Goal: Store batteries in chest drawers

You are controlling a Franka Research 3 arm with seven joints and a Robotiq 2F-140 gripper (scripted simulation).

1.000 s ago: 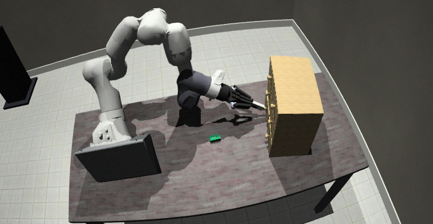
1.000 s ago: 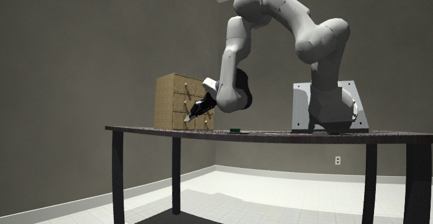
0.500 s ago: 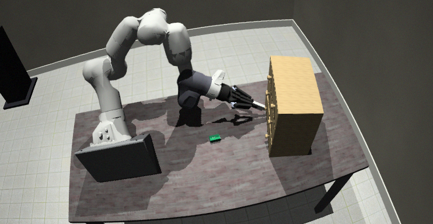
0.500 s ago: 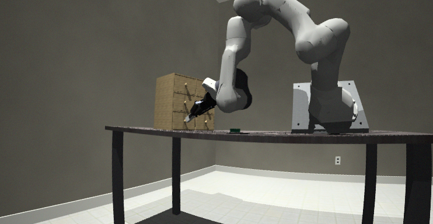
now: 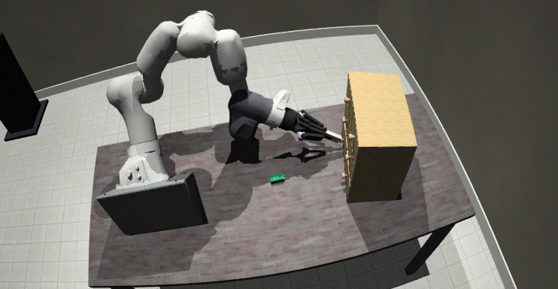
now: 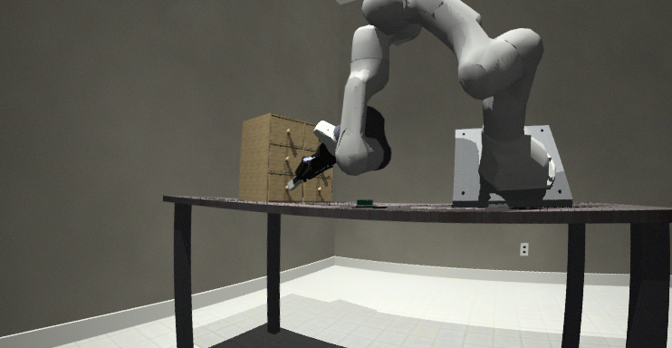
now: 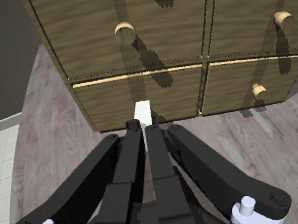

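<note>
The wooden chest (image 5: 382, 111) (image 6: 254, 157) stands upright, with two columns of drawers. My gripper (image 5: 334, 135) (image 6: 292, 184) (image 7: 144, 111) is shut and holds nothing. Its pale fingertips are at the front of the bottom-left drawer (image 6: 277, 194) (image 7: 107, 102), touching or nearly touching it, and hide its knob in the wrist view. That drawer looks pushed in, about level with the bottom-right drawer (image 7: 227, 87), which also looks in. The drawers above look in too. No AA or AAA battery is in sight; the drawers' insides are hidden.
A small green block (image 5: 277, 177) (image 6: 364, 202) lies on the table (image 5: 296, 216) (image 6: 413, 215) between the chest and the robot's base, off to one side of the gripper. The arm arches above the table. A dark slanted panel (image 5: 156, 208) stands beside the base.
</note>
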